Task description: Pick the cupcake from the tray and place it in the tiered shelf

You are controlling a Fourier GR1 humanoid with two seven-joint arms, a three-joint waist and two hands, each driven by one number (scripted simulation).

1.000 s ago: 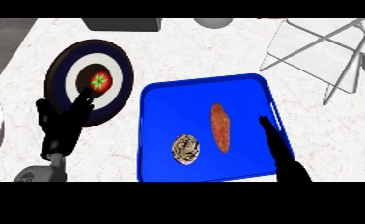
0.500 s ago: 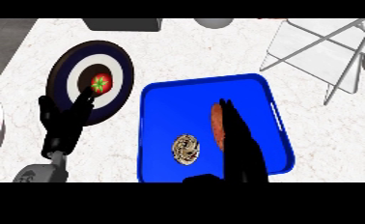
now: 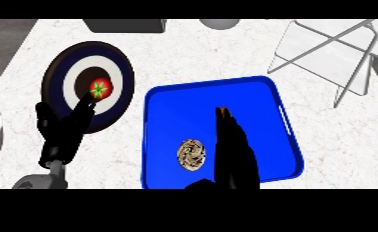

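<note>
The cupcake (image 3: 192, 154), round with a brown-and-cream swirl seen from above, lies in the lower left part of the blue tray (image 3: 177, 107). My right hand (image 3: 235, 151) comes in from the lower edge with straight fingers, open, stretched over the tray just right of the cupcake. It hides most of an orange-brown food piece (image 3: 221, 110), of which only the far tip shows. The tiered shelf (image 3: 332, 51), a grey wire frame, stands at the upper right. My left hand (image 3: 65, 131) rests open at the lower left, fingers up, holding nothing.
A dark round plate (image 3: 74, 83) with white and blue rings carries a red tomato (image 3: 99, 89) left of the tray. A grey box (image 3: 125, 25) and a grey round object (image 3: 219, 23) sit at the counter's far edge.
My right hand has moved left over the tray and now covers the orange-brown food piece, close beside the cupcake. The left hand has stayed in place.
</note>
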